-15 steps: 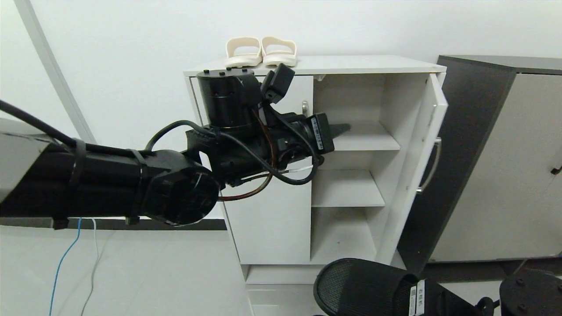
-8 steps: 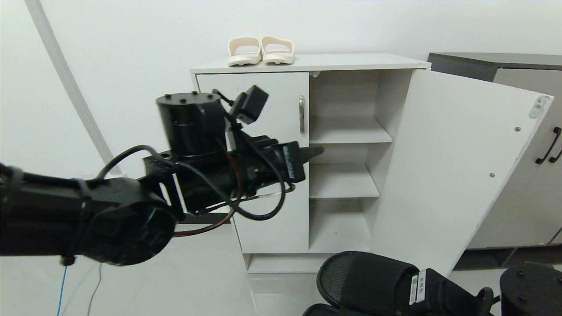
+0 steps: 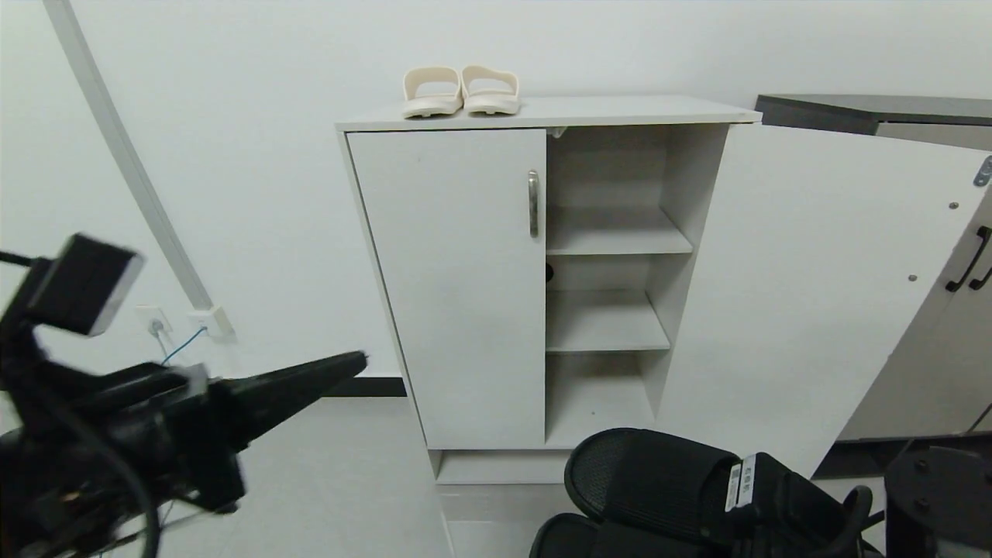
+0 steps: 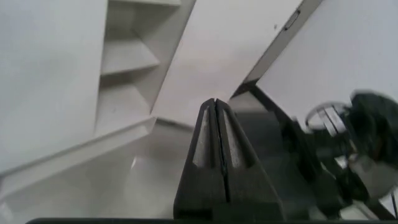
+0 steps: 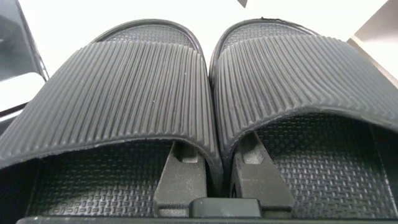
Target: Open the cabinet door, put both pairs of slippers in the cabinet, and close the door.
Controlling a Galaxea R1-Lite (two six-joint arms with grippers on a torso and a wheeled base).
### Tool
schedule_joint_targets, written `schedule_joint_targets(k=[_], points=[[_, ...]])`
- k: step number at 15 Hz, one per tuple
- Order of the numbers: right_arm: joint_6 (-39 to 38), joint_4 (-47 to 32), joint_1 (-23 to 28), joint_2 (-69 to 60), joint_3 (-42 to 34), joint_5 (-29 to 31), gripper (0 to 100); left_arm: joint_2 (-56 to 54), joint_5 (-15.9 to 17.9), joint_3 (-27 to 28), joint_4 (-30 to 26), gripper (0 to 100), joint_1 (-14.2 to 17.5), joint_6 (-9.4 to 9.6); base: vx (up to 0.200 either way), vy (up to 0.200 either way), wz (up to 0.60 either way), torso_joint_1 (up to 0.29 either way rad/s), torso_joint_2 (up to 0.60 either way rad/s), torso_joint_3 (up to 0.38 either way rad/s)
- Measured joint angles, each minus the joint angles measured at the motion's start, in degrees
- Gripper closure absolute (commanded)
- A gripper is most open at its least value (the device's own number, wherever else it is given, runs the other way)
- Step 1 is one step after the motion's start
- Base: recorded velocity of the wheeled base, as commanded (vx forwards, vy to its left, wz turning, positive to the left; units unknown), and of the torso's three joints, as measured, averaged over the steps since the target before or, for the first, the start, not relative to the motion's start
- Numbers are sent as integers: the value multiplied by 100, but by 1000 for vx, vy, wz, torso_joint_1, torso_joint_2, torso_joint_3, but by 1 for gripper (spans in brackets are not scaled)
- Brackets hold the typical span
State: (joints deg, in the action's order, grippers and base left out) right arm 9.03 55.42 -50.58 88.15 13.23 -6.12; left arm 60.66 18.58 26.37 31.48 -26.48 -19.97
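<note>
The white cabinet (image 3: 457,310) stands against the wall, its left door closed and its right door (image 3: 814,294) swung wide open, showing bare shelves (image 3: 604,322). A beige pair of slippers (image 3: 461,91) sits on the cabinet top. My left gripper (image 3: 353,363) hangs low, left of the cabinet and apart from it, with its fingers pressed shut (image 4: 215,102) on nothing. My right gripper (image 5: 217,180) is shut on the black pair of slippers (image 3: 643,473), low in front of the open compartment. Its fingers (image 5: 180,177) reach under the ribbed straps (image 5: 112,93) and pinch the two inner sides together.
A grey cabinet (image 3: 930,372) stands right behind the open door. A wall socket with a blue wire (image 3: 209,322) and a slanted trim strip (image 3: 124,155) are on the wall at the left. Grey floor (image 3: 333,480) lies open before the closed left door.
My left arm has pulled back from the cabinet's open side and dropped to the lower left. The right door has swung wider. The head camera shifted early on.
</note>
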Motion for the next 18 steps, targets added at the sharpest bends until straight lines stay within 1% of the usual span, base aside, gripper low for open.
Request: schedule_joint_targets(k=[2,3,4,5,6,7,8,9,10,12,13,14,16,17,18], points=[[5,0,11,0,2,-1,100,-1172,-128,-199,-1224,100,173,40,0,0,0,0,0,0],[0,0,22,0,2,-1,100,-1773,-321,-262,-1829,100,234,67,0,0,0,0,0,0],[0,0,26,2,2,-1,100,-2302,-594,-333,-2338,100,284,117,0,0,0,0,0,0],[0,2,33,5,9,0,100,-2787,-886,-471,-2771,100,335,245,0,0,0,0,0,0],[0,-5,55,9,13,-4,100,-3277,-1178,-697,-3037,100,433,530,0,0,0,0,0,0],[-6,9,63,13,22,-9,100,-3688,-1402,-980,-3237,100,597,856,0,0,0,0,0,0],[-4,-7,91,18,24,-11,100,-4052,-1629,-1235,-3304,100,846,1117,0,0,0,0,0,0],[-4,0,111,20,39,2,100,-4389,-1848,-1508,-3371,100,1202,1282,0,0,0,0,0,0],[-1,-7,100,22,44,-9,100,-4656,-1964,-1725,-3388,100,1508,1362,0,0,0,0,0,0],[-9,0,124,66,49,-4,100,-5146,-2049,-2191,-3341,100,1987,1499,0,0,0,0,0,0],[-9,0,122,96,49,-9,100,-5311,-2038,-2356,-3148,100,2166,1592,0,0,0,0,0,0],[-9,0,122,127,50,-9,100,-5447,-1936,-2458,-3090,100,2289,1746,0,0,0,0,0,0],[-11,28,135,201,74,-9,100,-5645,-1569,-2558,-3044,100,2447,2294,0,0,0,0,0,0],[-15,105,144,236,80,-4,100,-5766,-1527,-2586,-3099,100,2519,2459,0,0,0,0,0,0],[-17,158,144,269,88,2,100,-5869,-1525,-2606,-3129,100,2571,2470,0,0,0,0,0,0]])
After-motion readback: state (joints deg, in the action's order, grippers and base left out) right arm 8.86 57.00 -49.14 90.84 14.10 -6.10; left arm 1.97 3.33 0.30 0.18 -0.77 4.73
